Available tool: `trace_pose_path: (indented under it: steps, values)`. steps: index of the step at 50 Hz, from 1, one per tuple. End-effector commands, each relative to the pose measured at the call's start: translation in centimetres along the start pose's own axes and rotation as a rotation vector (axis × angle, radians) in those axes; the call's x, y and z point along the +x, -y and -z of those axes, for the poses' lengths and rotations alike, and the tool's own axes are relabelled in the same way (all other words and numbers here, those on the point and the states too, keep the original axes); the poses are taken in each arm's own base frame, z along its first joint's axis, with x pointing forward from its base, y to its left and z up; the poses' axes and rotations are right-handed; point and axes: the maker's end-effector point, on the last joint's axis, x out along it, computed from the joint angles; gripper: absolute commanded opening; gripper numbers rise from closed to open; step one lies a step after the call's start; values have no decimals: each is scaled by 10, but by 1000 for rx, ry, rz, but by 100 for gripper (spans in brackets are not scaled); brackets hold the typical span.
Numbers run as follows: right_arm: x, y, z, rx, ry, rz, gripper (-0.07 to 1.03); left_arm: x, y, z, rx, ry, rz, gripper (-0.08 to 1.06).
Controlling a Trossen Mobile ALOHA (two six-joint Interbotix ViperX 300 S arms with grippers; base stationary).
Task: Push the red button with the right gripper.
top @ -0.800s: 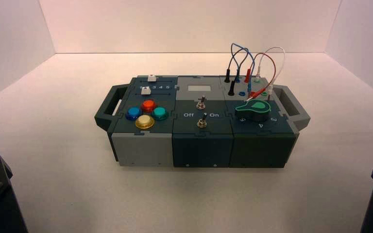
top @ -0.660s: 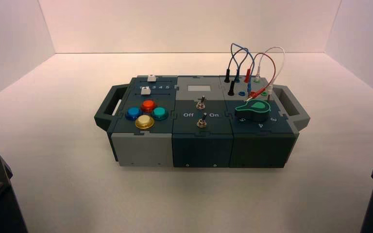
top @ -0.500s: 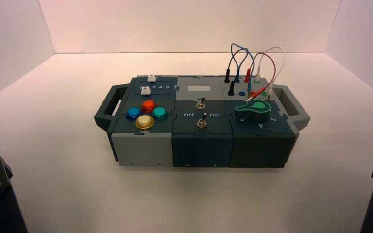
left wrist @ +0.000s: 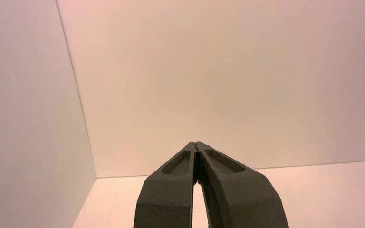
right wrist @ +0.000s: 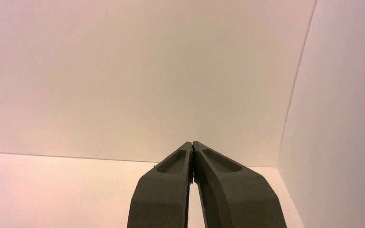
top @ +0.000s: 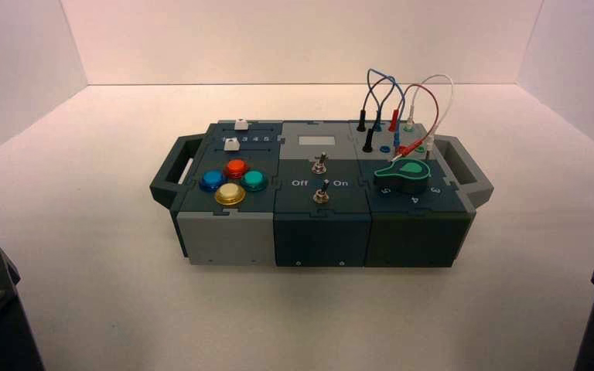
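Nothing has changed since the earlier high views: the box, the buttons and both arms sit where they were.

The red button (top: 237, 168) is on the box's left section, on the top face, at the far point of a diamond of four round buttons. It is a round dome facing straight up, so it has no long axis to speak of. The blue button (top: 212, 180) is to its left and nearer, the green button (top: 254, 180) to its right and nearer, and the yellow button (top: 230, 193) nearest the robot. All four are close together but apart. Nothing touches the red button.

Behind the buttons are two white slider caps (top: 232, 144). The box's middle section carries two toggle switches (top: 320, 164) with "Off" and "On" lettering between them. The right section has a green-topped knob (top: 404, 175), and behind it coloured wires (top: 406, 100) plugged into sockets. The box (top: 232, 238) stands on a white floor with a handle at each end.

The right gripper (right wrist: 192, 144) is parked at the near right corner, well away from the box, fingers pressed together at the tip and facing the bare wall. The left gripper (left wrist: 196, 145) is parked at the near left corner, likewise closed at the tip, holding nothing.
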Motion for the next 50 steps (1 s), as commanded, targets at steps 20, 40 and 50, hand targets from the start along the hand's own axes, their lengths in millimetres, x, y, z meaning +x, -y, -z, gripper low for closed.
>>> trace_pose_path:
  steps: [20, 40, 50]
  values:
    - [7, -18, 6, 30, -163, -67, -2, 18, 44, -11, 30, -286, 168, -3]
    - [-3, -34, 23, 6, -427, -130, -2, -1, 78, 8, 87, -537, 305, -3]
    - [-14, -53, 42, -21, -552, -205, -2, -11, 87, 19, 91, -614, 343, -3]
